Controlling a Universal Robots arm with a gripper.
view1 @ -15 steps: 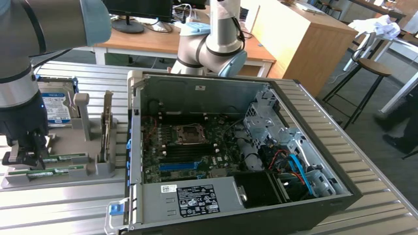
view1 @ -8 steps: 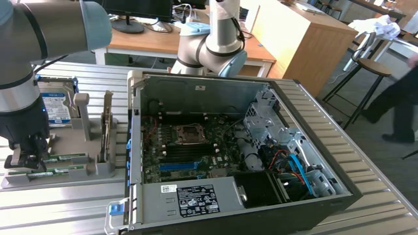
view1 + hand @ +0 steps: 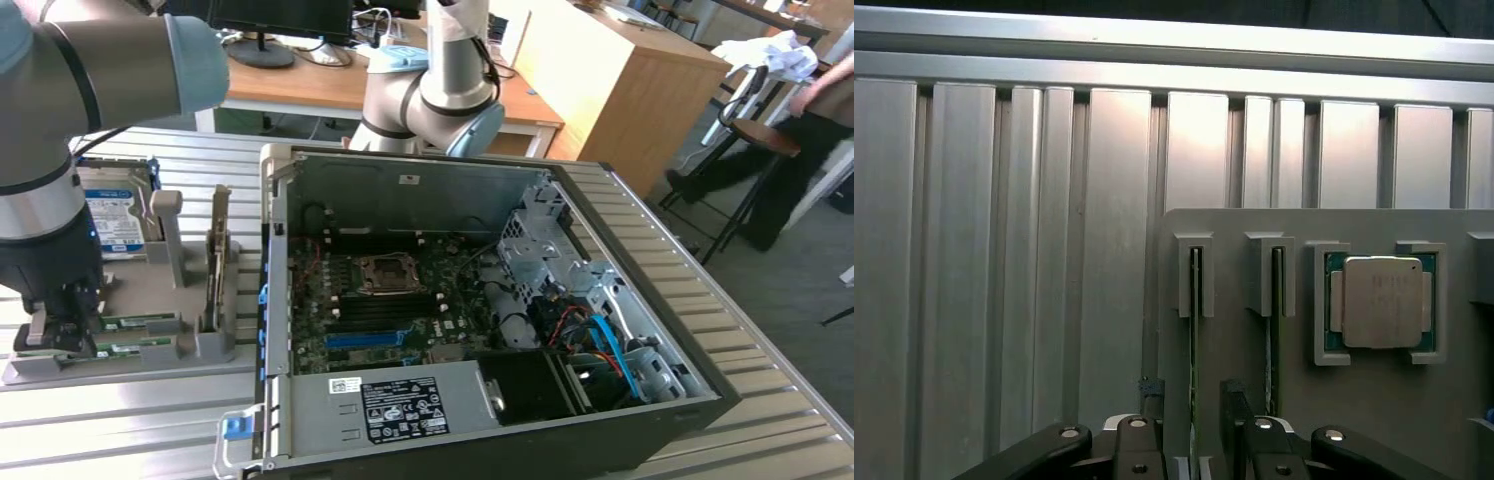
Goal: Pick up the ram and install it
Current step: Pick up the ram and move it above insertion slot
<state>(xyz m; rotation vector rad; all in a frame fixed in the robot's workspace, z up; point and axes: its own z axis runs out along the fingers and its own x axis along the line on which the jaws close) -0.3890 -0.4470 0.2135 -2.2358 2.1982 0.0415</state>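
Your gripper [image 3: 1192, 405] is down at the lower left of the exterior view, over the grey holder [image 3: 1374, 420], and the wrist view tells you why: the two black fingers [image 3: 1152, 405] stand apart with the ram [image 3: 1194, 330] running edge-on between them, jaws part open, nothing gripped yet, a gap on either side of the stick. The ram sits on its edge in a narrow slot, I'd say so the fingers can come down on its two flat faces. A second stick [image 3: 1272, 330] sits in the slot just beside it, and a processor [image 3: 1381, 300] is bedded in its own pocket further along. The computer case [image 3: 534, 300] lies open in the middle of the exterior view, motherboard [image 3: 387, 310] facing up, ready to take the part. Now the trouble: from outside, you can't tell which stick the fingertips straddle. Edge-on, the ram's chips and label are out of sight, I can't tell how deep the fingers reach, and the memory slots on the board are too small to make out
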